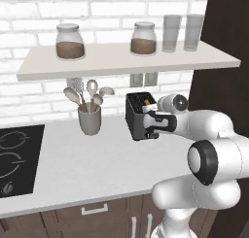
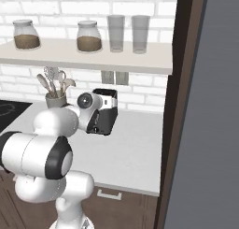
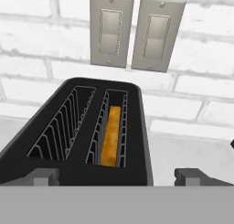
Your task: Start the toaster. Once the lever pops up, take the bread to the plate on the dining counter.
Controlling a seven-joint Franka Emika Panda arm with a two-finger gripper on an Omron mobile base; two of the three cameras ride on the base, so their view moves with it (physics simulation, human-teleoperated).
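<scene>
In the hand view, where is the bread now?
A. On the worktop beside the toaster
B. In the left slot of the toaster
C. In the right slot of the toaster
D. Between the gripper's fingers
C: the hand view shows the golden edge of the bread sunk in the right slot of the toaster, while the left slot holds nothing.

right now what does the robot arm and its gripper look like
The arm is glossy white with rounded, tube-like segments and dark bands at the joints, one capped by a round silvery disc. The gripper is a black and white block with two small dark grey square fingertips. No loose cables or markings are visible.
</scene>
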